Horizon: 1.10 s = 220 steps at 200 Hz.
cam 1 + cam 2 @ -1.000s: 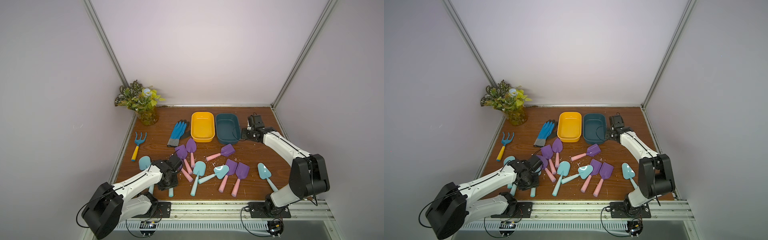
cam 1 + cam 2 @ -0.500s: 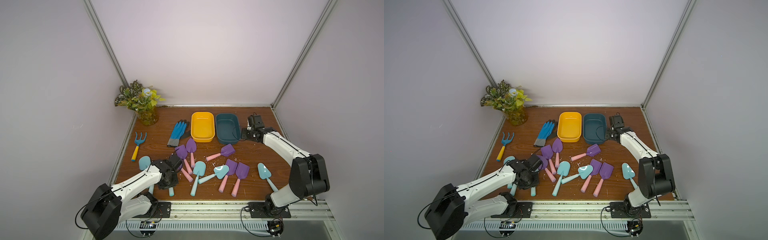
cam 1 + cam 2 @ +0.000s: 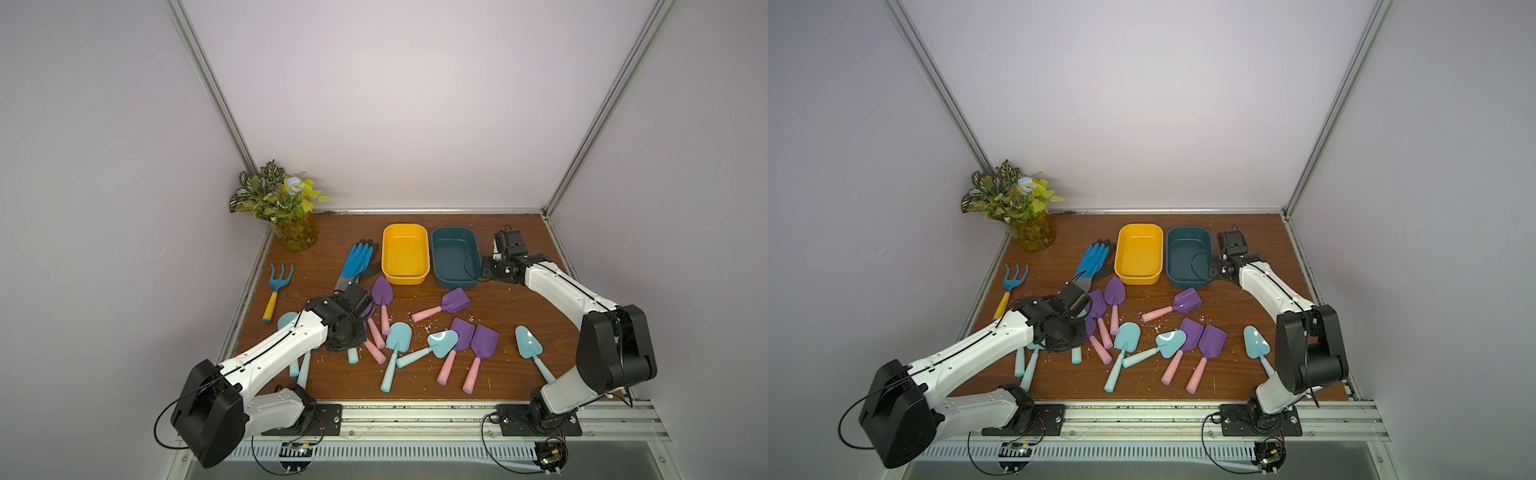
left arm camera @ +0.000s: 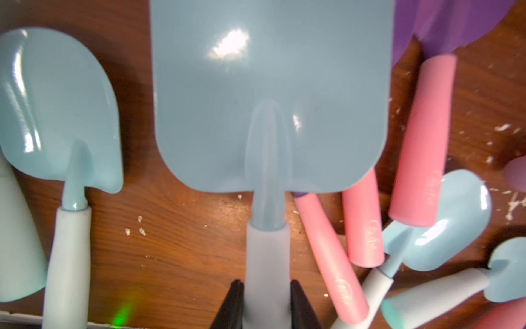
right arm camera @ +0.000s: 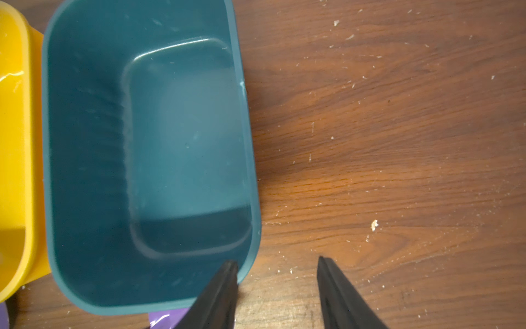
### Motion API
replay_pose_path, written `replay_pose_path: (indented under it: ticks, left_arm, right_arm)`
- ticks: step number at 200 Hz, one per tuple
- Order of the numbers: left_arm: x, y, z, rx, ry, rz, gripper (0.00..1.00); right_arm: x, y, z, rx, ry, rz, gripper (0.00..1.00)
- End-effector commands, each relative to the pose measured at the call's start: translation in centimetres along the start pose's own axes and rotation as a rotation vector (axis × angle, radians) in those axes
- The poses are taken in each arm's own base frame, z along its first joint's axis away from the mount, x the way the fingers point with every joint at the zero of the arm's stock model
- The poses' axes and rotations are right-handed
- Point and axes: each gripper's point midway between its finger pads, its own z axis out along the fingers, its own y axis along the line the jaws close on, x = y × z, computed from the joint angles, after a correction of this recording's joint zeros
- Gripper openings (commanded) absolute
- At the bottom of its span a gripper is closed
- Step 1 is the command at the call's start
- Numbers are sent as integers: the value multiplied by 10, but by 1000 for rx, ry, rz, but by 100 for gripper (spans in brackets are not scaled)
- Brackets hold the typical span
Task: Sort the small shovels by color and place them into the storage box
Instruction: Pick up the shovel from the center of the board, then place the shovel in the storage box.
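An aqua shovel (image 4: 270,99) with a broad square blade sits in the left pincer (image 4: 266,287), whose black fingers (image 4: 233,302) press against both sides of its pale handle just below the neck. In the left wrist view its blade covers the upper ends of two pink handles (image 4: 361,222), and a third pink handle (image 4: 421,142) runs up to a purple blade (image 4: 455,22) beside it. On its other side a rounder aqua shovel (image 4: 57,108) lies flat on the desk (image 4: 185,242). In both top views this pincer is hidden under the left wrist at the near left of the pile. The rest of the shovels are scattered on the desk in front of the boxes: a pointed purple one (image 3: 382,291), a square purple one (image 3: 455,300) lying crosswise, two purple ones side by side (image 3: 484,341), two aqua ones (image 3: 399,336) beside them, and a lone aqua one (image 3: 528,343) apart near the right arm. Behind them the yellow box (image 3: 405,226) and the teal box (image 3: 455,228) stand side by side, touching. The right pincer (image 5: 276,259) hangs at the teal box's near right corner with its fingers spread and nothing between them, one finger over the rim (image 5: 250,176) and the other over bare desk. Left of the boxes lie blue gloves (image 3: 357,262), then a blue rake (image 3: 279,282) with a yellow handle, and a plant (image 3: 286,199) stands in the far left corner.
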Motion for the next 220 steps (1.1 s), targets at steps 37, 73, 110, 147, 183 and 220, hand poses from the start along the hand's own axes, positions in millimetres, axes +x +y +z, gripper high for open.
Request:
replay_pose_path:
  ticks: [37,73,110,147,183,220]
  left_arm:
    - [-79,-21,-44,-17,-172,61,0]
    - [-147,-71,-68,-15,-274,232,0]
    - [-201,-133,-79,61,-332,328,0]
    - [-238,-178,-63,102,-353,356,0]
    - [-261,-208,-36,117,-354,404,1]
    - [-262,-214,2,100,-298,416,0]
  right_arm:
    - [-26,8,-6,-27,-59,-5,52]
    - [-25,7,-6,-25,-57,7,52]
    - [-20,4,-9,-21,-61,29,52]
    - [-18,3,-12,-26,-66,49,52]
    - [-19,5,-13,-41,-69,59,52]
    - [-23,6,-16,-44,-75,58,52]
